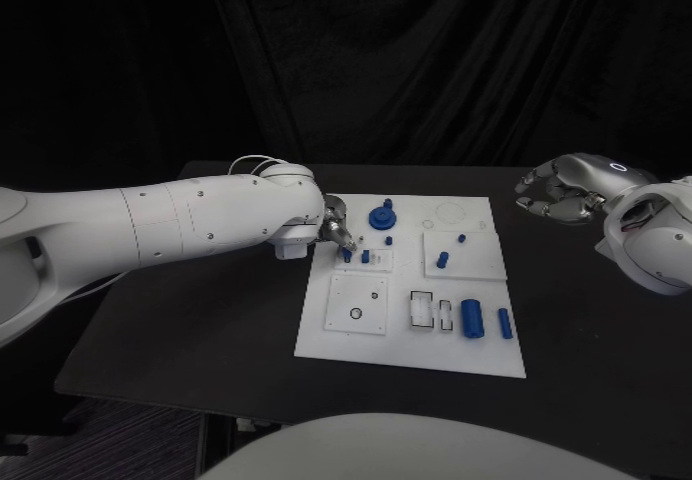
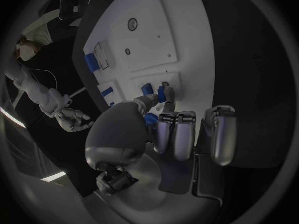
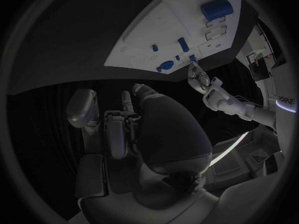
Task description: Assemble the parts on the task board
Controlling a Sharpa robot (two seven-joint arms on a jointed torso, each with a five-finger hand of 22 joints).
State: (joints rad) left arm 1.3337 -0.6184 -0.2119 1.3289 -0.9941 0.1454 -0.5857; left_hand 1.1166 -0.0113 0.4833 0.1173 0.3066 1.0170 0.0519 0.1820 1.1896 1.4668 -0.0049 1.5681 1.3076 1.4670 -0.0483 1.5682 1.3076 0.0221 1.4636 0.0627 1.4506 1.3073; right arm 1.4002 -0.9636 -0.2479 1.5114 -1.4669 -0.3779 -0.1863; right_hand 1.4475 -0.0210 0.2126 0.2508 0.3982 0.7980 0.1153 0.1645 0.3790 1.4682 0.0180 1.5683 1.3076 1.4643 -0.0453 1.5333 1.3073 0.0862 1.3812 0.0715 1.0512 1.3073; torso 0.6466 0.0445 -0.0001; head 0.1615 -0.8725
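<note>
The white task board (image 1: 408,335) lies in the middle of the table. My left hand (image 1: 333,226) hangs over the board's left edge and pinches a small blue peg (image 2: 164,93) between thumb and a finger, above the board surface. A second small peg (image 1: 365,257) stands just beside it. A round blue piece (image 1: 382,217) sits at the board's far left, with two short pegs (image 1: 443,259) further right. Two blue cylinders (image 1: 472,318) lie at the near right. My right hand (image 1: 562,190) hovers off the board's far right corner, fingers curled in and holding nothing.
The black table (image 1: 188,320) extends left and right of the board, with its near edge (image 1: 159,395) close below the board. A square plate with a ring hole (image 1: 356,305) and two rectangular slots (image 1: 423,308) mark the board's near half.
</note>
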